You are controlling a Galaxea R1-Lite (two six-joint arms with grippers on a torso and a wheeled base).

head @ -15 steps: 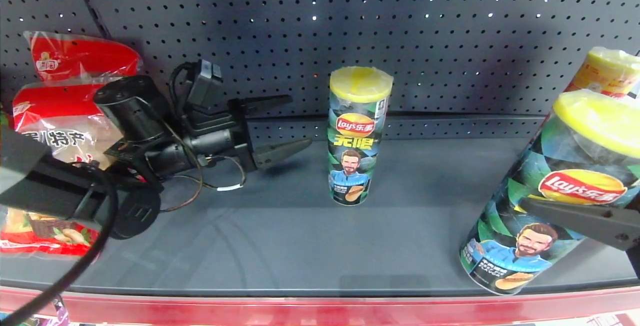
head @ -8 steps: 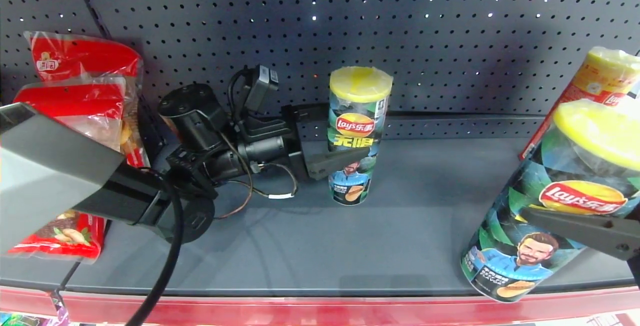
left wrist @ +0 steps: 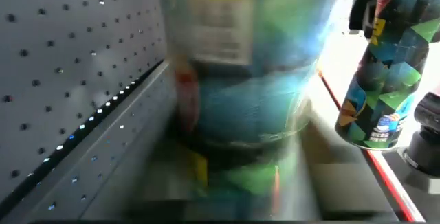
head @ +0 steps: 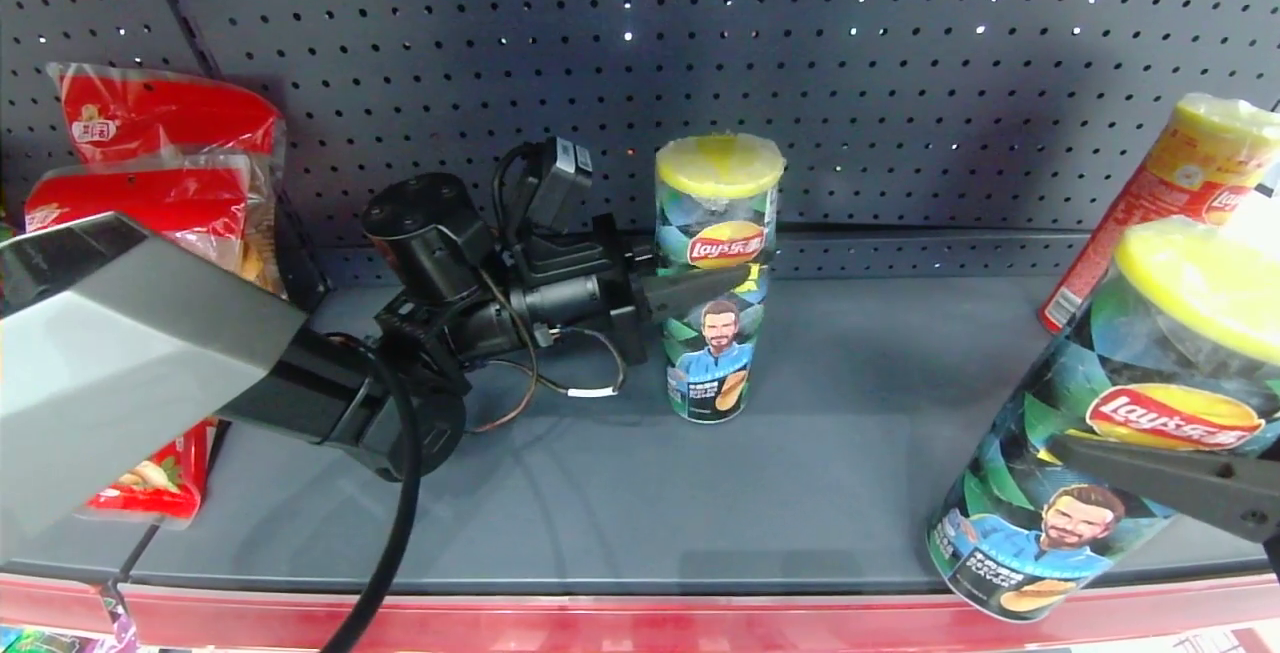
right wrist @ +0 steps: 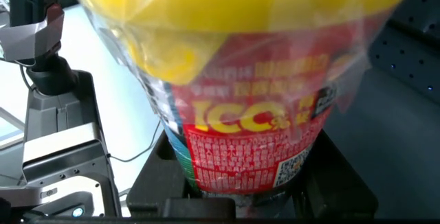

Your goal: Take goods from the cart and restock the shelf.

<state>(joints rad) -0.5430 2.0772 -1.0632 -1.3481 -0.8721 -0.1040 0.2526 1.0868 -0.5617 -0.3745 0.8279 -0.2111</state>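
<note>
Clamping the left gripper (head: 730, 258) on the middle can (head: 712, 353), pretty much upright toward the back of the shelf (head: 850, 453), and squeezing the right gripper (head: 1120, 433) tight on the tilted right can (head: 1100, 353) by the front edge.

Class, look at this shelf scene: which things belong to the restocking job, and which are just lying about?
Job in hand: left gripper shut on the middle green can; right gripper holding the tilted green can, red can behind it; the shelf.
Lying about: red snack bags at the left; pegboard back panel.
</note>
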